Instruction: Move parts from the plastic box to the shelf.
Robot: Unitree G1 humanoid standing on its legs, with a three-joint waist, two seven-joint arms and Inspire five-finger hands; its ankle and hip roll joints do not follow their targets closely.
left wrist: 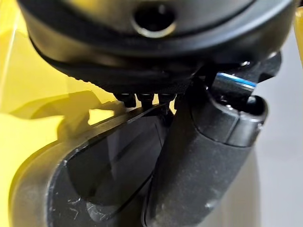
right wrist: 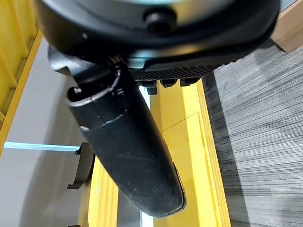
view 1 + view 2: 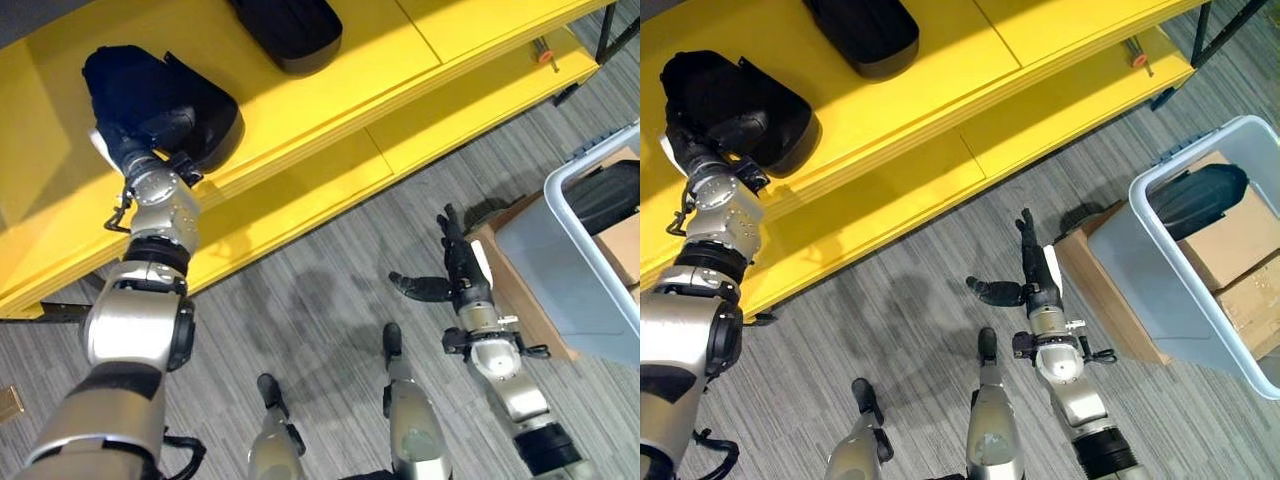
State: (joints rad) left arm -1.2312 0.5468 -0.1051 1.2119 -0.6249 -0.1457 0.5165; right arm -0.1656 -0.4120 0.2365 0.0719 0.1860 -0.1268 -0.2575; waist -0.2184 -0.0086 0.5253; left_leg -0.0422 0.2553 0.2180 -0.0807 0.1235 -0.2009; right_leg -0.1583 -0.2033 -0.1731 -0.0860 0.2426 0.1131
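Observation:
A black moulded part lies on the upper board of the yellow shelf, at its left. My left hand is at the part's near end. In the left wrist view the thumb stands apart while the fingertips are at the part's rim. A second black part rests farther back on the same board. The pale plastic box stands on the floor at the right, with another black part inside. My right hand hovers over the carpet beside the box, open and holding nothing.
Brown cardboard boxes sit inside the plastic box, and a cardboard piece lies against its near side. A small orange-tipped tool lies on the lower shelf board. Grey carpet stretches between shelf and box.

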